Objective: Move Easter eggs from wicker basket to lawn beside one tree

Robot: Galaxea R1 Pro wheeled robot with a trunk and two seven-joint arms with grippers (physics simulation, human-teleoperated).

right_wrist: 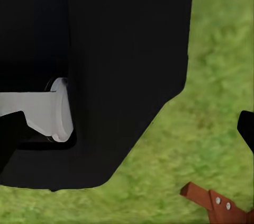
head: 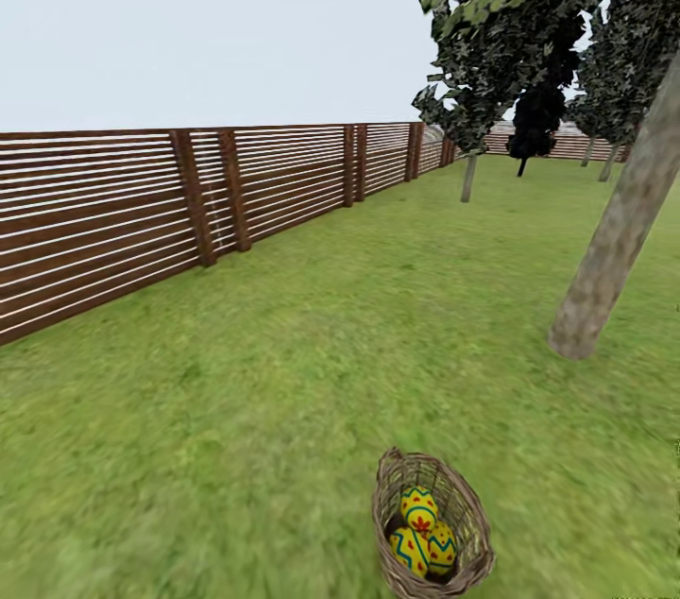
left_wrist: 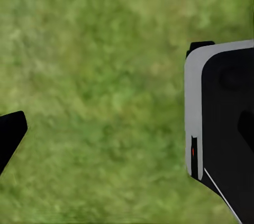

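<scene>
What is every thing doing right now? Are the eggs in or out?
Three Easter eggs: all inside the basket, bunched together, none on the grass.
Wicker basket: standing on the lawn, open top, holding the eggs.
Tree: bare trunk, leaning in this view, no eggs at its foot.
Lawn: green grass, nothing laid out on it yet.
Fence: standing along the lawn's edge.

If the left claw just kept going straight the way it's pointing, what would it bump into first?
Probably just the lawn. The left wrist view looks between the claw's fingertips at bare grass, though how far off is unclear.
</scene>
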